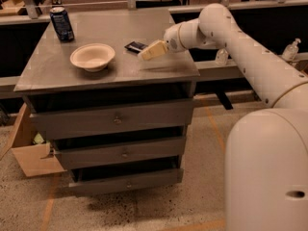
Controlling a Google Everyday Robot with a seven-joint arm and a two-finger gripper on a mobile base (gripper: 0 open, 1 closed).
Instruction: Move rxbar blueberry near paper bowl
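Cabinet top: hand seemingly beside rxbar blueberry

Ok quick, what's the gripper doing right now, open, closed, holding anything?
Gripper: low over the table, just right of the rxbar blueberry, which lies flat on it; it holds nothing, and open or closed cannot be told.
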